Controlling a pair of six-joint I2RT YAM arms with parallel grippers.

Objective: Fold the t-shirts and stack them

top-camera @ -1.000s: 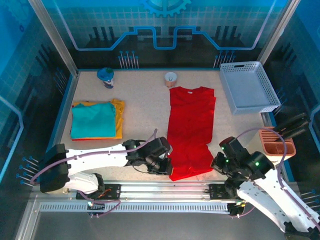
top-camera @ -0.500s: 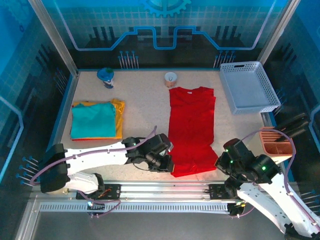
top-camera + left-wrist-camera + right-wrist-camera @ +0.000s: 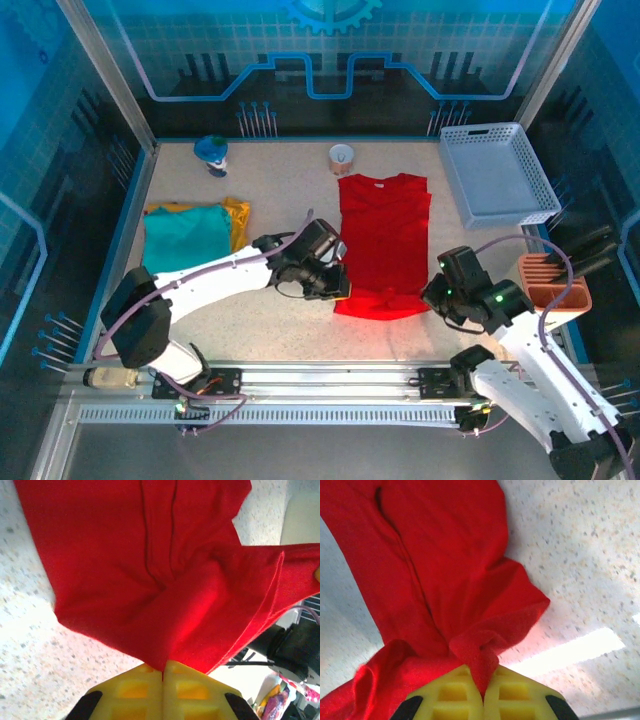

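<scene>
Holding red t-shirt (image 3: 385, 235), spread on the tabletop (image 3: 280, 205), by its near hem corners in left claw (image 3: 162, 672) and right claw (image 3: 482, 682), both pinched shut; could lose one bunched corner or skew the fold if carried forward unevenly.

speckled pale desk (image 3: 280, 210). middle right, a red shirt (image 3: 385, 235) spread lengthwise, near hem bunched and raised. at left, a yellow shirt (image 3: 238, 218) under a folded teal shirt (image 3: 185, 240). far right corner, a white basket (image 3: 500, 214). along the back, a blue-topped pot (image 3: 211, 154) and a small cup (image 3: 342, 158).
</scene>
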